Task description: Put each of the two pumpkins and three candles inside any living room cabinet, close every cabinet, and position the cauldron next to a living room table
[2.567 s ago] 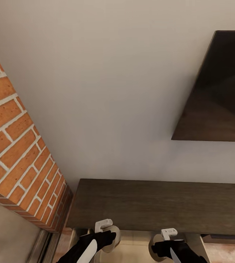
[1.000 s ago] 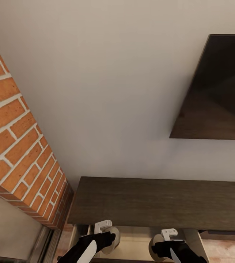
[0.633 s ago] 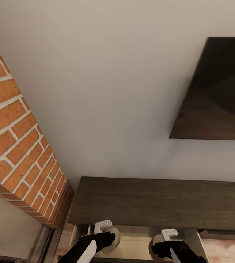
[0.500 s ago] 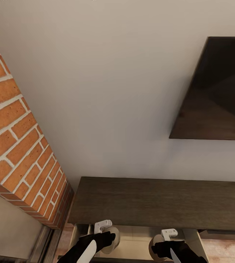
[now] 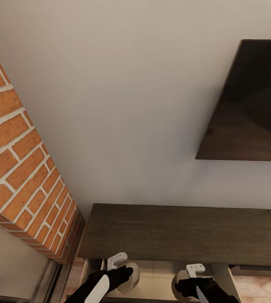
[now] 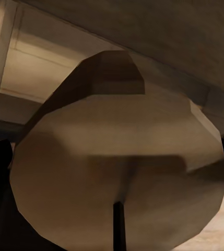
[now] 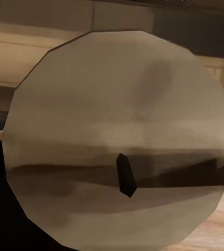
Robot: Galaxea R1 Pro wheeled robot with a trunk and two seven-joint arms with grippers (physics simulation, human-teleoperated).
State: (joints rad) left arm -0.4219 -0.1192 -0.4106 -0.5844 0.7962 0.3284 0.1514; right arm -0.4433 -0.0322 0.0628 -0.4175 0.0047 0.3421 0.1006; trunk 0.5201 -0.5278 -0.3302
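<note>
Each claw clamps a pale candle: left claw (image 5: 124,275) on one candle (image 6: 117,178), right claw (image 5: 185,282) on another candle (image 7: 117,141), both over the cabinet's (image 5: 186,233) open drawer (image 5: 156,280) directly below. Left candle has tipped slightly, suggesting release nears.

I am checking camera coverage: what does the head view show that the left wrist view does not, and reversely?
Head view, not left wrist: brick column, dark wall screen, right gripper with a second candle. Left wrist, not head: the candle and its dark wick from close by. Both: that candle in the left gripper, the cabinet with its pale open drawer.
</note>
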